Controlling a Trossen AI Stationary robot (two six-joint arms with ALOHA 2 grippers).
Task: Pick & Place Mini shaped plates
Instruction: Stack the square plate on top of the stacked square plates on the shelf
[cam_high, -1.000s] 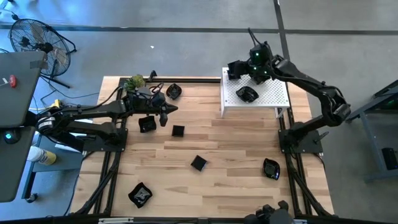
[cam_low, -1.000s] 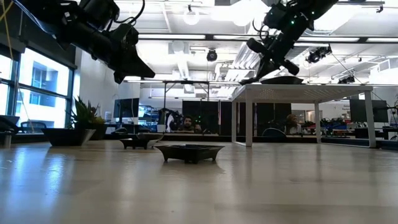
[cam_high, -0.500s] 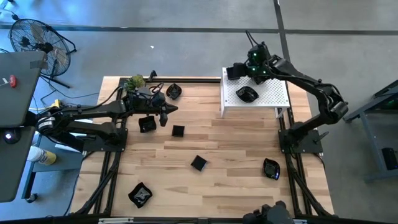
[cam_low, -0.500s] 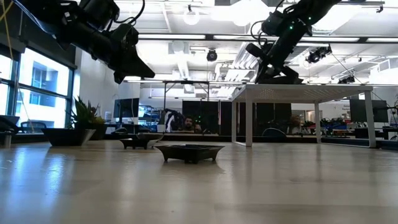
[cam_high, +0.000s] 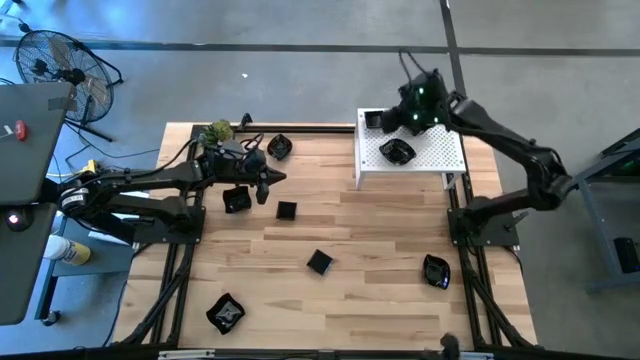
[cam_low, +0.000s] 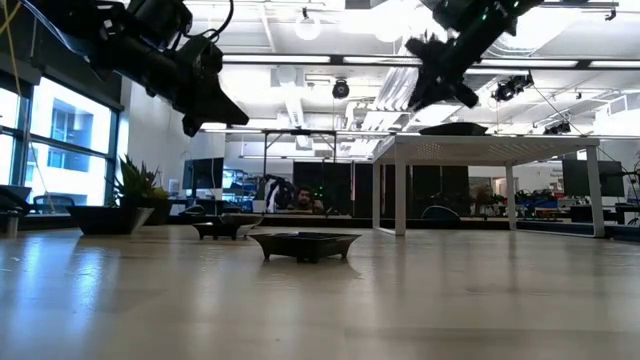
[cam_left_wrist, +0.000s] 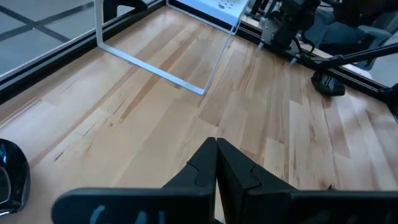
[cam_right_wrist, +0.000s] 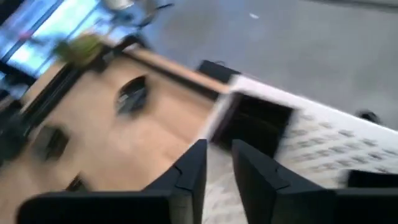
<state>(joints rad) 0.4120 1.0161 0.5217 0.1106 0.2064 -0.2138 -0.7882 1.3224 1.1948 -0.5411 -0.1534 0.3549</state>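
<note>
Your right gripper (cam_high: 385, 118) hovers empty, fingers slightly apart, over the white stand (cam_high: 440, 160) at 1 o'clock, beside two plates (cam_high: 398, 152). Left gripper (cam_high: 265, 184) is closed, empty. Grab the next plate (cam_high: 319, 262) by its rim, squarely.

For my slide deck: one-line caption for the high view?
Right gripper above white stand holding one black plate; left gripper over wooden table.

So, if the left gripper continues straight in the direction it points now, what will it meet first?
Probably only bare table. The left gripper, fingers shut, points across open wood toward the white stand's leg. No plate lies in that line as far as the left wrist view shows; depth is uncertain.
</note>
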